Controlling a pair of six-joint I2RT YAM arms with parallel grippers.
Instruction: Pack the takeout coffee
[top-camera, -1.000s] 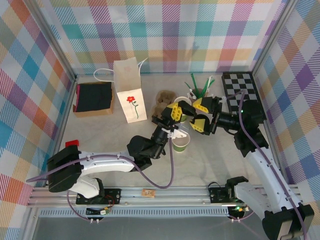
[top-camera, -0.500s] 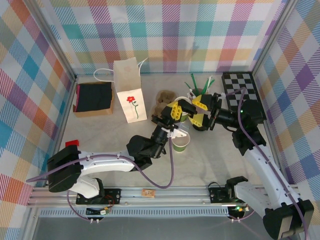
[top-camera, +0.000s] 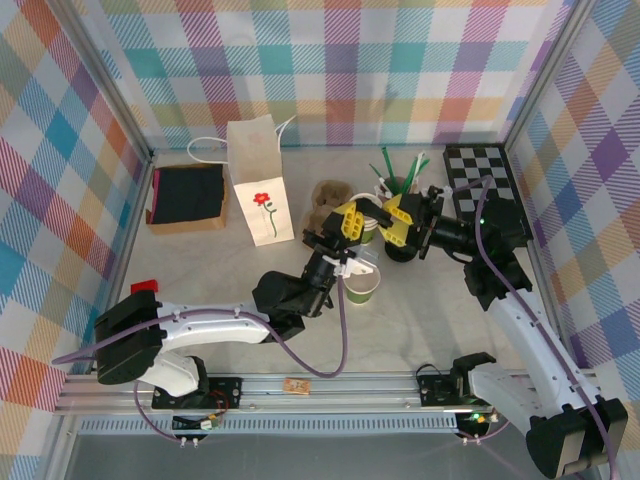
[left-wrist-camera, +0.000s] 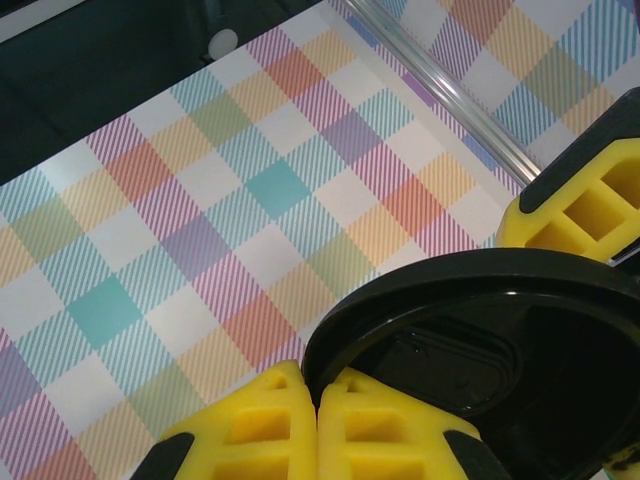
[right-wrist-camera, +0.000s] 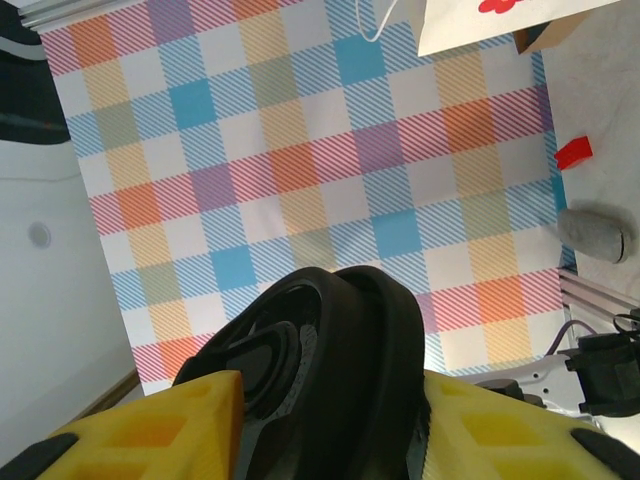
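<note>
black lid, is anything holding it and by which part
The left pincer pinches the black lid by its rim. The right pincer straddles it too, but whether it grips cannot be told.

Back left corner: a flat black box on a brown cardboard tray (top-camera: 187, 193), close to the left wall.
Beside it: a tall white paper bag (top-camera: 258, 185) stands upright just right of the box.
Middle back: a brown cardboard cup carrier lies right of the bag.
Back right: a checkered square board (top-camera: 480, 172) lies flat on the counter (top-camera: 430, 310), with a cup of green straws (top-camera: 400, 182) just left of it.
Centre: a small green paper cup (top-camera: 362, 284) stands in front of the carrier.
Above the cup: a round black plastic lid (left-wrist-camera: 480, 340), its rim pinched in the left claw (left-wrist-camera: 318, 385), sits between the fingers of the right claw (right-wrist-camera: 330, 385).
Near left: a small red block (top-camera: 145, 287).
</note>
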